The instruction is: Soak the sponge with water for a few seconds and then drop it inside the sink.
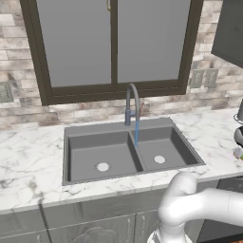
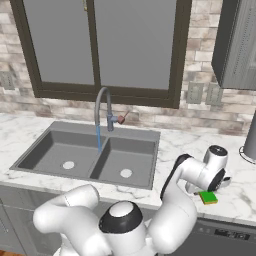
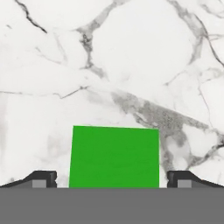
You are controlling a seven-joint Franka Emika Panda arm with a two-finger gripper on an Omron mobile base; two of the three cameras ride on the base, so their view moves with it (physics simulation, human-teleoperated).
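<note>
- The sponge (image 2: 208, 197) lies flat, green side up, on the white marble counter (image 2: 235, 197) to the right of the sink (image 2: 55, 141), near the counter's front edge and well apart from the basins.
- The gripper (image 3: 112, 179) hangs directly above it. In the hand view the green block sits between the two dark fingertips (image 3: 41, 178), with a bare strip of counter on either side, so the jaws stand wide apart and hold nothing.
- The sponge looks nearly square from above. Its edges run square to the line between the tips, so the fingers would close on two opposite flat sides.
- From the right base view the hand sits just over the sponge, partly hiding it; whether the tips have reached the counter I cannot tell.
- The next move looks like a short straight drop and a squeeze.
- The water (image 2: 98, 137) already runs from the faucet (image 2: 102, 107), falling near the sink's centre divider, far left of the sponge.
</note>
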